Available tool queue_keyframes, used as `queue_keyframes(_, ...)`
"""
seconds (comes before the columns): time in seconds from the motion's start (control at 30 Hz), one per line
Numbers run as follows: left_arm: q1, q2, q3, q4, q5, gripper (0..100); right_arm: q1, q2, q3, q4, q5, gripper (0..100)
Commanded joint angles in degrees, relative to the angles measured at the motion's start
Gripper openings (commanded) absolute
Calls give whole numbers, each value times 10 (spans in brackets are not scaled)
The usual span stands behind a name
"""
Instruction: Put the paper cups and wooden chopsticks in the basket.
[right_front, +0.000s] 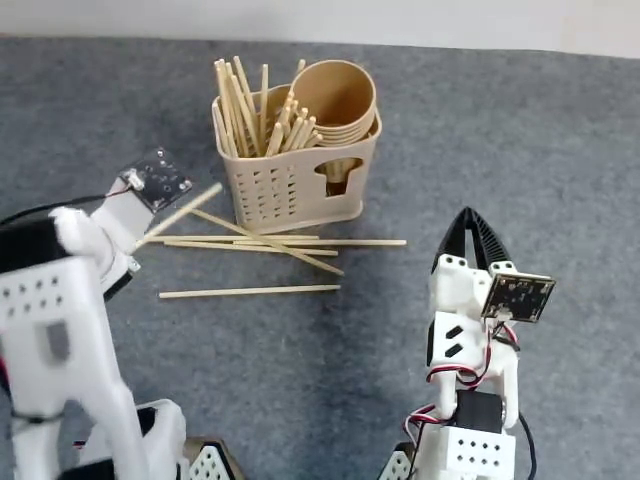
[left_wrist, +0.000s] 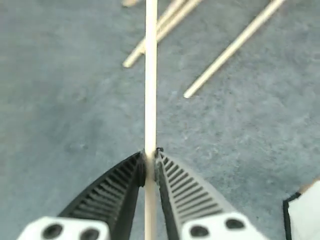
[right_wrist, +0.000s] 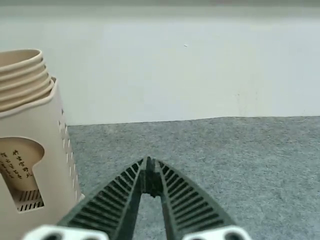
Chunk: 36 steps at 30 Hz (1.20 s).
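Observation:
A beige slotted basket stands at the back middle of the carpet. It holds stacked paper cups and several wooden chopsticks. More loose chopsticks lie crossed on the carpet in front of it, one a little nearer. My left gripper is shut on a single chopstick, held above the carpet left of the basket; this held chopstick slants toward the basket. My right gripper is shut and empty, to the right of the basket and cups.
Grey carpet covers the table, with open room right of the basket. A white wall rises behind the carpet's far edge. Several loose chopsticks lie on the carpet beyond the left gripper.

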Motion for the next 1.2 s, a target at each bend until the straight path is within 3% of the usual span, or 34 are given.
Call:
queue_keyframes(0.0, -3, -71, -5, -3, 45, 5, -1, -7, 27, -13, 8, 6)
queue_keyframes(0.27, 0, -132, -5, -3, 117, 6, -1, -7, 27, -13, 8, 6)
queue_keyframes(0.73, 158, -131, 7, -28, 243, 6, -1, -7, 27, -13, 8, 6)
queue_keyframes(1.17, 196, -131, 279, -220, 244, 6, -2, -7, 27, -13, 8, 6)
